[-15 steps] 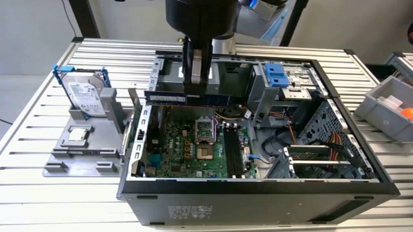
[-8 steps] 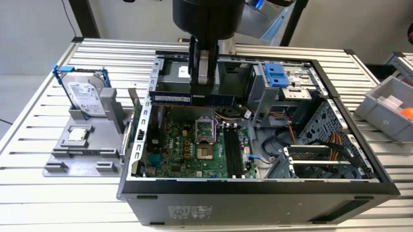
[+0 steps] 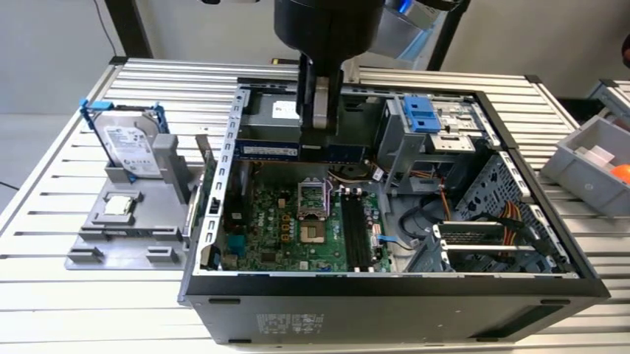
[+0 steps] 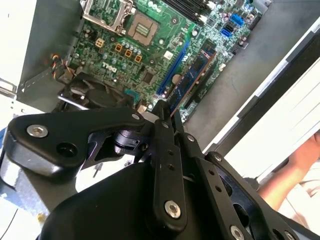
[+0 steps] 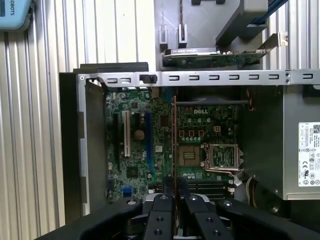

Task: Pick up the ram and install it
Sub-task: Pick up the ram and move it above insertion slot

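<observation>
The gripper (image 3: 319, 139) is pinching the ram (image 3: 268, 150) above the board (image 3: 276, 221). The slots (image 3: 356, 228) are sitting at its five o'clock (turned crossways), and it isn't going in yet.

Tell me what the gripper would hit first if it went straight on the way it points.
Probably the green motherboard beside the processor socket; the ram in its fingers would touch first. Depth is unclear.
</observation>
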Robot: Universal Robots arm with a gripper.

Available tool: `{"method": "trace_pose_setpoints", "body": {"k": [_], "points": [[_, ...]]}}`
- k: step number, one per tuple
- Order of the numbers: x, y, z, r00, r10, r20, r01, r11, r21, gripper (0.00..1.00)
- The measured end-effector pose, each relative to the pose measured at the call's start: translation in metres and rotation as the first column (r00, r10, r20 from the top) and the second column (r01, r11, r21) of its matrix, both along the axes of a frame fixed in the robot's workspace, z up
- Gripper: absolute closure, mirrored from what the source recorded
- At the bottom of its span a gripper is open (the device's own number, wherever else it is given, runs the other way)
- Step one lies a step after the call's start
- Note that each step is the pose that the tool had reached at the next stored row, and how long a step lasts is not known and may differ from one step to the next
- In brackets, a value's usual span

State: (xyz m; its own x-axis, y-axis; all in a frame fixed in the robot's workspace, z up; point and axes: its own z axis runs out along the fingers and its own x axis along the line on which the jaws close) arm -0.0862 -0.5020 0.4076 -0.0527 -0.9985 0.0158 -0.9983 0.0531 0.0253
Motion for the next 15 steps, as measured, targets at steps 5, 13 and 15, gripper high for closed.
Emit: {"method": "trace_pose_setpoints", "body": {"k": [5, 13, 15], "points": [[0.0043, 0.0000, -0.0002, 1.0000, 0.000, 0.0001, 0.000, 1.0000, -0.0011, 1.00], [0.0113, 0.0000, -0.0005, 1.0000, 0.000, 0.0001, 0.000, 1.0000, -0.0026, 1.00], [0.0133, 0.0001, -0.0002, 1.0000, 0.000, -0.0001, 0.000, 1.0000, -0.0033, 1.00]]}}
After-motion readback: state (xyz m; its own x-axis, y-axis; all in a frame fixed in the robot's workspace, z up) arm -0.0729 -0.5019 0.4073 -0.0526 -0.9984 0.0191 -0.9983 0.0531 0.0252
